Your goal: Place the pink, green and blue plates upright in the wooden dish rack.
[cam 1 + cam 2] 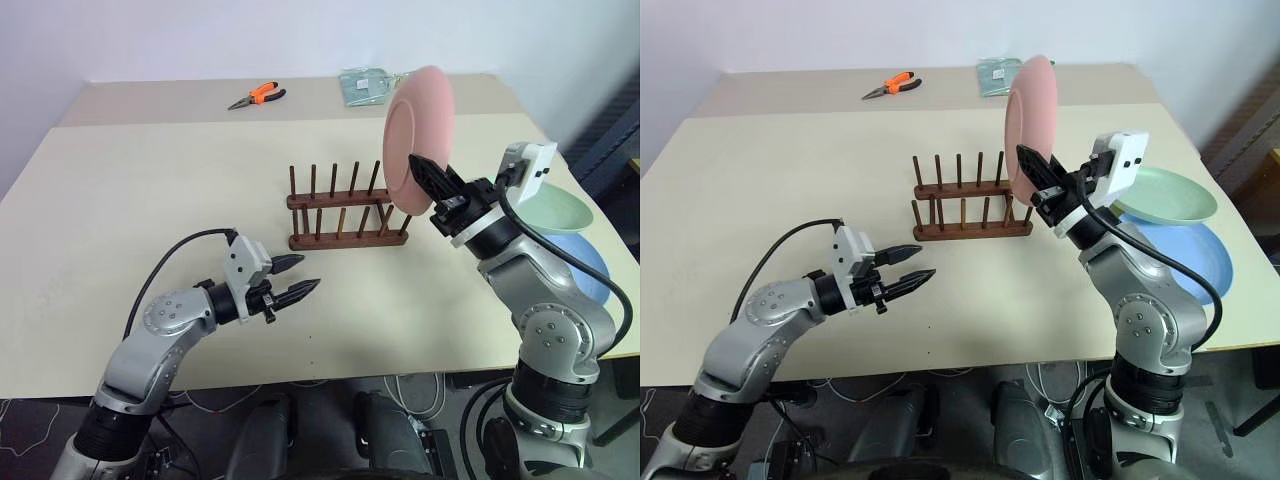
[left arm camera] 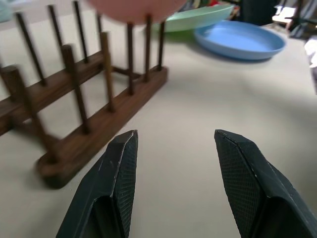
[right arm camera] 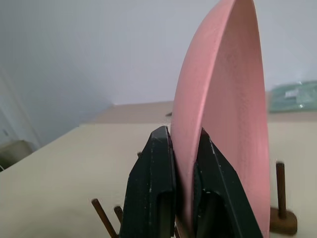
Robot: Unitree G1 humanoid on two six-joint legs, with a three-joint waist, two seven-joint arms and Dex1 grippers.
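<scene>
My right gripper (image 1: 425,170) is shut on the rim of the pink plate (image 1: 417,135), holding it upright on edge above the right end of the wooden dish rack (image 1: 345,212). The rack's pegs stand bare. In the right wrist view the pink plate (image 3: 223,114) sits clamped between the two fingers (image 3: 153,188). The green plate (image 1: 550,212) lies flat at the table's right edge, overlapping the blue plate (image 1: 585,262) just in front of it. My left gripper (image 1: 300,278) hovers open and level over the table, in front of the rack's left end, with nothing between its fingers.
Orange-handled pliers (image 1: 257,96) lie at the far side of the table (image 1: 150,190). A clear packet (image 1: 366,84) rests at the back, behind the pink plate. Open tabletop spreads to the left of the rack.
</scene>
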